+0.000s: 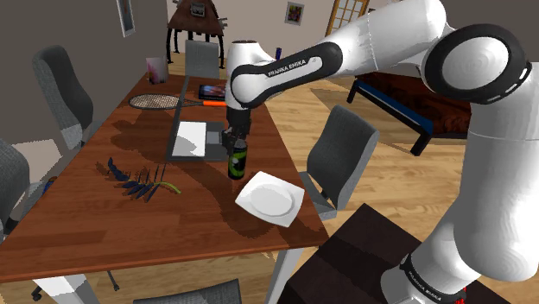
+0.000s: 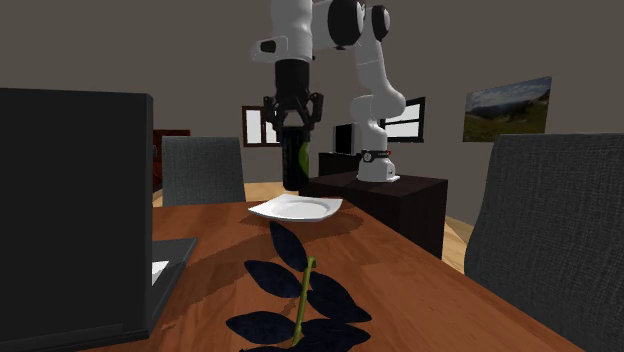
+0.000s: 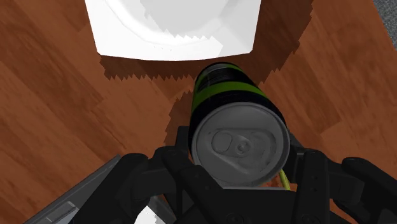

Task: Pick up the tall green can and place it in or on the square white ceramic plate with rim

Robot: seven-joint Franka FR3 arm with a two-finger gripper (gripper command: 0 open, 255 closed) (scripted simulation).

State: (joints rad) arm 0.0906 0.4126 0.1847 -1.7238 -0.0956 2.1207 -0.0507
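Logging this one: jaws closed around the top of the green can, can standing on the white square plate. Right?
Not on the plate. The shoulder view shows the green can beside the white square plate, over the brown table and short of the plate's rim. The jaws closed around its top: that part holds.

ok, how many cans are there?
1. The green can hangs upright above the table beside the white plate, clasped by the end effector. The laptop could hide another.
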